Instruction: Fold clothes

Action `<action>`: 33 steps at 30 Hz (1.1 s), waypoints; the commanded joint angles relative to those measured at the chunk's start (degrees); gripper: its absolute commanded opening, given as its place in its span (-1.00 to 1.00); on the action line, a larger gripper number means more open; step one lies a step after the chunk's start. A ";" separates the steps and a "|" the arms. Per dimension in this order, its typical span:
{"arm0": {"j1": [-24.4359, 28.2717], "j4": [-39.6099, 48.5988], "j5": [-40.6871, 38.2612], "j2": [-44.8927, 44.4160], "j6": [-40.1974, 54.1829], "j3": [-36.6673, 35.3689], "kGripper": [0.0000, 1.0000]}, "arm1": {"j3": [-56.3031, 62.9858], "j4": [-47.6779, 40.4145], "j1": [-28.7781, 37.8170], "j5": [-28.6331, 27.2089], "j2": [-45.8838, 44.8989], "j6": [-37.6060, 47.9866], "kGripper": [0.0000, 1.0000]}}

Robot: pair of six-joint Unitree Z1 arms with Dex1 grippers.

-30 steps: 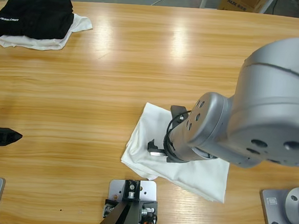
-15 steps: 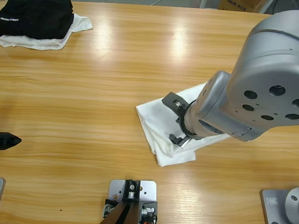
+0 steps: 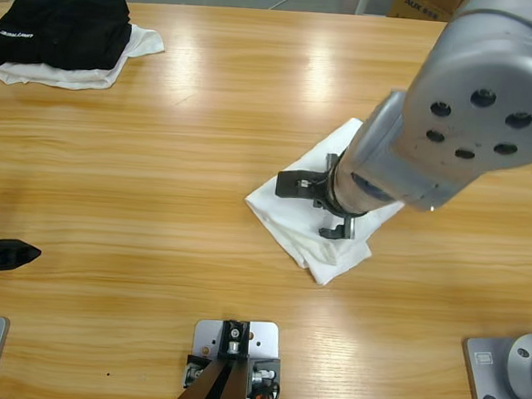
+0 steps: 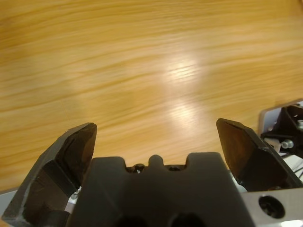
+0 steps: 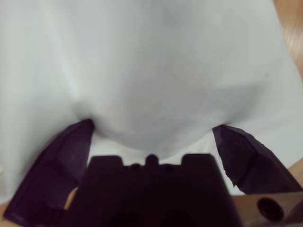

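Long wooden table (image 3: 206, 141), bare grain across most of it. My right arm (image 3: 455, 112) reaches in from the upper right, over the folded white T-shirt (image 3: 288, 215), which lies right of the table's middle. Right gripper (image 3: 316, 206) sits on the cloth, jaws spread apart, fabric bulging between them in its wrist view. Black garment (image 3: 63, 28) stacked on a white one (image 3: 83, 75), far left corner. Left gripper (image 3: 6, 254) at the left edge, jaws apart over bare wood.

Plain white T-shirt (image 3: 293, 210), black garment (image 3: 63, 28), honey-grained wooden table (image 3: 159, 156).
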 commanded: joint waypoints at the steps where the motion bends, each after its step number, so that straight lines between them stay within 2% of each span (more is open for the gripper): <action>1: -0.47 -1.06 -0.99 -1.13 -0.20 2.09 0.99 | 3.09 -1.51 -6.63 11.48 3.19 -25.96 1.00; 7: -0.47 -1.06 -1.14 -1.29 -0.37 2.09 0.99 | 3.77 -0.38 -1.34 8.17 1.89 -47.11 1.00; 12: -0.47 -1.06 -1.79 -1.36 -0.37 2.09 0.99 | 4.56 -0.31 0.46 3.79 0.80 -49.04 1.00; 16: -0.47 -1.06 -1.95 -1.48 -0.46 2.09 0.99 | 4.18 -0.51 -4.64 4.97 -1.94 -47.49 1.00; 20: -0.47 -1.38 -1.86 -1.27 -0.41 1.65 0.99 | 2.80 1.73 -8.40 8.17 -7.75 -43.27 1.00; 25: -0.37 -1.76 -1.41 -1.04 -0.37 -1.81 0.99 | -6.79 13.68 -8.83 12.18 -14.57 -38.74 1.00; 27: 0.81 -1.59 -1.34 -0.55 0.22 -4.89 0.99 | -10.33 15.98 -9.69 13.67 -16.83 -34.86 1.00; 29: 5.48 -1.13 -1.25 0.27 5.81 -9.17 0.98 | -13.16 16.35 -12.53 17.24 -19.24 -28.40 0.98; 31: 14.48 0.44 -1.34 4.58 17.13 -16.24 0.98 | -15.39 16.48 -16.51 21.43 -20.21 -22.95 0.96; 32: 18.86 1.93 -1.34 7.15 20.05 -20.42 0.98 | -16.06 16.42 -17.93 21.79 -20.33 -17.42 0.99; 33: 22.85 3.79 -1.34 9.96 21.42 -25.15 0.98 | -16.25 15.91 -19.25 22.50 -20.42 -7.93 1.00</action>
